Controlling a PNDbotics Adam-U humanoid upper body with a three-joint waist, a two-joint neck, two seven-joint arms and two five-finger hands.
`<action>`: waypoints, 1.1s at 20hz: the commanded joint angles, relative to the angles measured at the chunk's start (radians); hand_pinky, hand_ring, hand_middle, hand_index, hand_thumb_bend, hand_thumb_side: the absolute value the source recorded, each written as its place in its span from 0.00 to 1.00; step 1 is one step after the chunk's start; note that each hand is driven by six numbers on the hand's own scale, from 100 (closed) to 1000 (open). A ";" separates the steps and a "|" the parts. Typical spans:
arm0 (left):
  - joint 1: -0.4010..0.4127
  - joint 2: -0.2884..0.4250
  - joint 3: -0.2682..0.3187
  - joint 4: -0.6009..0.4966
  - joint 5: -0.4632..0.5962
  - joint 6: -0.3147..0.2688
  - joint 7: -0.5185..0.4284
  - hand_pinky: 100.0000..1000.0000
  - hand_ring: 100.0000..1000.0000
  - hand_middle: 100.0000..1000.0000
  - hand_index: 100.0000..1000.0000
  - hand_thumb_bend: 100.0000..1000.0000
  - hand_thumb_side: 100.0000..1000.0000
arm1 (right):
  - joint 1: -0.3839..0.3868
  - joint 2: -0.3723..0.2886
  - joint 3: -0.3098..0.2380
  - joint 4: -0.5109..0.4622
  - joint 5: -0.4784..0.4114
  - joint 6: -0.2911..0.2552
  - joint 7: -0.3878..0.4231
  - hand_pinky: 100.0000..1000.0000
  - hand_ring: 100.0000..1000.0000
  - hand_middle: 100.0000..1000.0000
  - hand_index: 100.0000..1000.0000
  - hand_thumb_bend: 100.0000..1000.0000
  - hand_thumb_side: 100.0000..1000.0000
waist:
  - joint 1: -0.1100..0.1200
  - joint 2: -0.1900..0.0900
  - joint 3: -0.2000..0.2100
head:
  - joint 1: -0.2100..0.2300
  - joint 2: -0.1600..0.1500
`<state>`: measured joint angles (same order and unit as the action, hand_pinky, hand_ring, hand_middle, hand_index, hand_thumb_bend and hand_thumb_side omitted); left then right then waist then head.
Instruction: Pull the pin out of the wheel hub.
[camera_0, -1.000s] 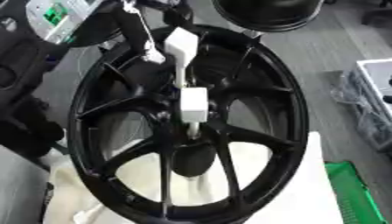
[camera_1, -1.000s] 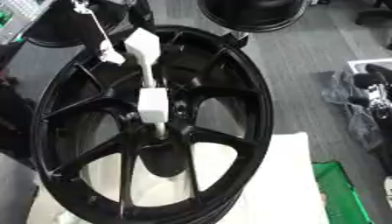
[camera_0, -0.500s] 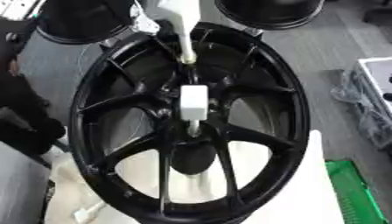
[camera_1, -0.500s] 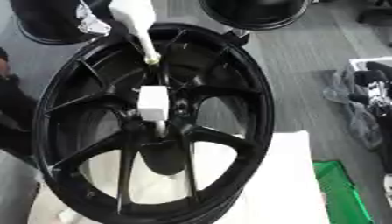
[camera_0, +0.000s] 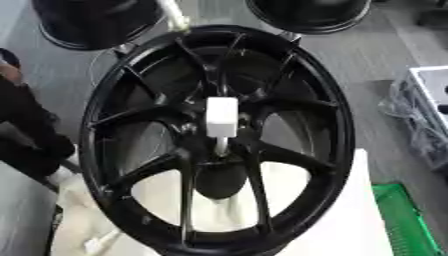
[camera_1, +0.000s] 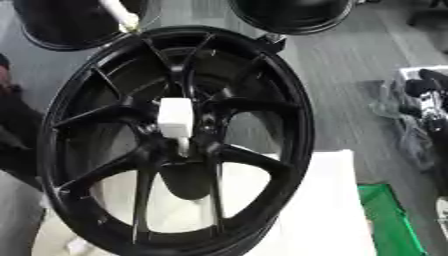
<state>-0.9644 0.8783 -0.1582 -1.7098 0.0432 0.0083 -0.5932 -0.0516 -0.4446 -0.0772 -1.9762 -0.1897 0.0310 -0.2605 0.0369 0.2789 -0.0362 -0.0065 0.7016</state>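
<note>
One pin pulled out, another still in hub (camera_0: 214, 150).

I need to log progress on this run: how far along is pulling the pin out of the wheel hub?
One pin is already out. Another white pin still sits in the hub at the middle of the black wheel, which lies on a white surface. No hand touches that one; the pulled-out pin is in hand. Only a pale, slender part shows at the wheel's far rim. Still left: carrying the pulled-out pin away and setting it down.

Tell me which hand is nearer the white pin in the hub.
Left, seemingly: a pale tip, the stem end of the pulled-out pin, likely in the left hand, shows at the far rim of the wheel, up-left of the pin. The right hand is out of view.
</note>
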 joint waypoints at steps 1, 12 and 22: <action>0.090 0.119 0.119 -0.062 0.054 0.018 0.104 0.61 0.55 0.42 0.20 0.00 0.15 | -0.002 -0.021 -0.018 -0.024 0.004 -0.005 -0.009 0.69 0.82 0.69 0.80 0.00 0.60 | -0.004 -0.012 0.003 | -0.002 -0.008; 0.489 0.191 0.337 0.058 0.003 0.036 0.311 0.62 0.57 0.45 0.22 0.00 0.20 | 0.020 -0.017 -0.037 -0.024 0.019 -0.014 -0.030 0.69 0.82 0.69 0.80 0.00 0.58 | -0.009 -0.005 0.033 | -0.025 -0.019; 0.587 0.098 0.378 0.169 -0.059 -0.012 0.226 0.77 0.81 0.76 0.83 0.01 0.58 | 0.022 -0.015 -0.035 -0.024 0.022 -0.013 -0.027 0.69 0.82 0.69 0.80 0.00 0.58 | -0.013 -0.005 0.034 | -0.022 -0.023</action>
<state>-0.3700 0.9502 0.1961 -1.5470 0.0015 0.0011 -0.3597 -0.0259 -0.4440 -0.1042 -1.9763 -0.1708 0.0199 -0.2874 0.0228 0.2874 -0.0029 -0.0286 0.6911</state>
